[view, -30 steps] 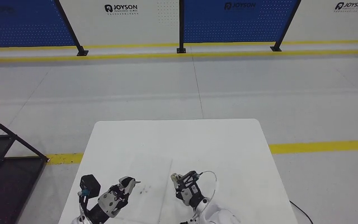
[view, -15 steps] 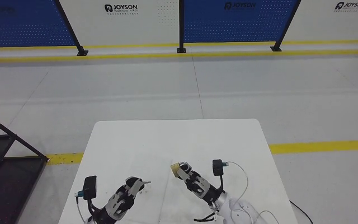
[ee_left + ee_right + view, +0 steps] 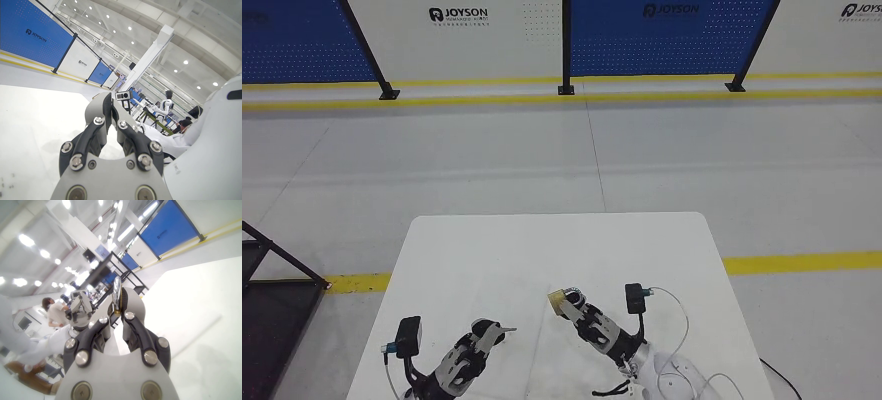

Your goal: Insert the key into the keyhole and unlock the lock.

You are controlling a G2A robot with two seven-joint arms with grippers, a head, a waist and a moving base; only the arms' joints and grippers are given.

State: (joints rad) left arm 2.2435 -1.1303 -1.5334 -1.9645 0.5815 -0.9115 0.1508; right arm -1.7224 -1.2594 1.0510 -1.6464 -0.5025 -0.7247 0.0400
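The right gripper (image 3: pixel 118 299) is clamping its jaws on the padlock (image 3: pixel 560 298) over the worktop (image 3: pixel 642 250). The left gripper (image 3: pixel 110 106) is pinching the key (image 3: pixel 506 326) nearby. I'd be lining the tip up squarely with the keyhole before pushing.

Top view steep down; wrist views close, upward-tilted (all share table (image 3: pixel 562 250))

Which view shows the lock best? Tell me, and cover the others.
Right wrist view: the lock sits edge-on, clamped in the right gripper, with its silver shackle and brass body close up. Top view gives it small and far off. Left wrist view: a tan corner, maybe it.
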